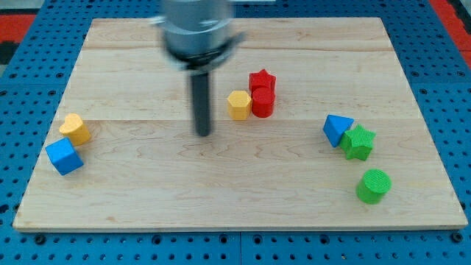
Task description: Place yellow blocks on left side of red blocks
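Altogether we count eight small blocks on the pale wooden board (243, 191): two yellow, two red, two blue and two green. We see no containers; everything lies flat on the board.

One yellow hexagonal block (238, 104) sits touching the view's-left side of the red cylinder (263, 102), and a red star block (262, 79) stands just above that cylinder, touching it. The other yellow block (74, 127) (its shape looks heart-like, though we cannot be sure) lies far off at the view's left, touching a blue cube (64, 156) just below it.

At the view's right, a blue triangular block (337, 129) touches a green star block (359, 142), with a green cylinder (374, 185) near, below them.

We have no fingers to open or close: our arm ends in a dark rod, and my tip (203, 135) sweeps fast over bare wood, near the yellow hexagonal block on its view's-left side and slightly lower, not touching any block.
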{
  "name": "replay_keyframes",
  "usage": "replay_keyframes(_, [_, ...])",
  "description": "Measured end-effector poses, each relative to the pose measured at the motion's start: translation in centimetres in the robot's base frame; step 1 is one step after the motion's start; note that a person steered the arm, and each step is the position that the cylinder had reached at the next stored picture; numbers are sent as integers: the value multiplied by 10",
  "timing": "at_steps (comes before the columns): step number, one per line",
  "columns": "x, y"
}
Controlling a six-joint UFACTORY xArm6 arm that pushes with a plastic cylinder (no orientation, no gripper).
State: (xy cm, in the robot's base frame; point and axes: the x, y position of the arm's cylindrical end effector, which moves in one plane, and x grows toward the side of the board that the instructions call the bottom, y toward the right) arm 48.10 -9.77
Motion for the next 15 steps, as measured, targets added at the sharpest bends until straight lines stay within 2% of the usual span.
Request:
replay_keyframes(1, [64,-93])
replay_keyframes(2, [107,-167])
replay_keyframes(3, [105,-205])
replay_keyframes(5, [8,-187])
replay_keyframes(8, [-32,-80])
replay_keyframes(12, [-40,-48])
replay_keyframes(13, [-79,-46])
replay_keyframes(14, [-82,-72])
replay_keyframes(15, [-105,-68])
